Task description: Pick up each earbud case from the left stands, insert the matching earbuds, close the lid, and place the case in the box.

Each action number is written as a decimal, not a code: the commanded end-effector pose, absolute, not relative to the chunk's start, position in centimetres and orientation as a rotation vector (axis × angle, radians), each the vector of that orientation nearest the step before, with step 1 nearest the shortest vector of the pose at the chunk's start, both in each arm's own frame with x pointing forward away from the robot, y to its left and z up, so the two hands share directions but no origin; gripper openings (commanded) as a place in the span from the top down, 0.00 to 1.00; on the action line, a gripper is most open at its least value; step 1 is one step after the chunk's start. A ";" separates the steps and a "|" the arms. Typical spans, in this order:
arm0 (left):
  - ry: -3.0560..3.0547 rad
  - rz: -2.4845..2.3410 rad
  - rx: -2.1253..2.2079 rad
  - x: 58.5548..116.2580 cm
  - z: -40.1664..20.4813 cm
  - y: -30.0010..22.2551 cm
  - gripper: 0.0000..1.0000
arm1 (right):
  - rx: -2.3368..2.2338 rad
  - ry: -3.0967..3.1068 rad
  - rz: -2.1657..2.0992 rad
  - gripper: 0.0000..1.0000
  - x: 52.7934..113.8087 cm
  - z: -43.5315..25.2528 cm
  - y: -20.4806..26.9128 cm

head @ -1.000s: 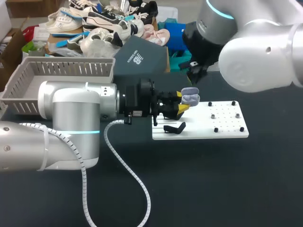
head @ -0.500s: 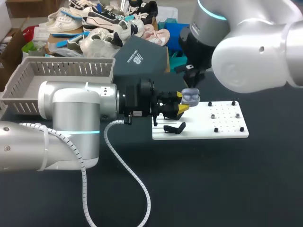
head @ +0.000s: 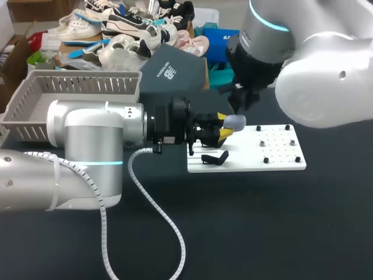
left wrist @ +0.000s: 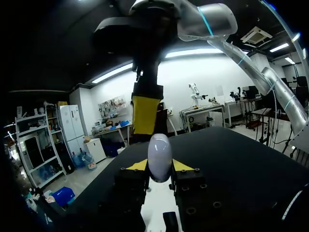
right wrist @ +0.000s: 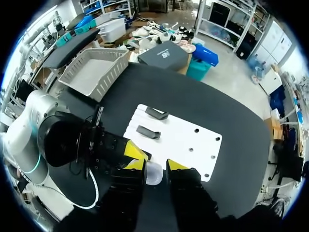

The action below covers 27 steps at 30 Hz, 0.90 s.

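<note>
At centre of the head view, over the back edge of the board (head: 274, 158), left of its middle: case (head: 235, 121), pale lilac. It is clamped in the left gripper (head: 224, 129), yellow tips on its two sides, and held clear of the stand (head: 214, 157).

Change: a second ago the case showed two lobes, lid raised. It now reads as one smooth oval, lid down. The right gripper (right wrist: 155, 165), then above and to the right of the case, has come in to just above and behind it. The left arm has not moved.

Meaning: lid closing looks done or in its last press; whether it has latched cannot be told. No earbuds are visible, so they are presumably inside. Left for this case: carry it to the basket (head: 35, 81), upper left of frame.

Pose, left arm: enters from the left edge, forearm level, fingers pointing right toward the board.

Pose, right arm: enters from the upper right, wrist aimed steeply down over the case. Its fingers are apart and grip nothing. In its own wrist view the case lies under the gap between them. In the left wrist view a yellow tip meets the top of the case; contact is uncertain.
</note>
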<state>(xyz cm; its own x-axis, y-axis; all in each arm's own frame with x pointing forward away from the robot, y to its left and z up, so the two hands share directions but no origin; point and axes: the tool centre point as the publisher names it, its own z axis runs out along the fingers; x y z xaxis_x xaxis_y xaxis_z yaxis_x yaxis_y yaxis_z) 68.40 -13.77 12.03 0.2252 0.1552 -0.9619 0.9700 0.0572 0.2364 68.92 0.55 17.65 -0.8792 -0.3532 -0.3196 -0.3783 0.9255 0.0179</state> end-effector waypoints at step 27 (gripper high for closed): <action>1.317 -0.373 1.112 76.9 14.8 6.3 1.00 | -0.152 2.707 0.223 0.69 66.8 16.9 -5.5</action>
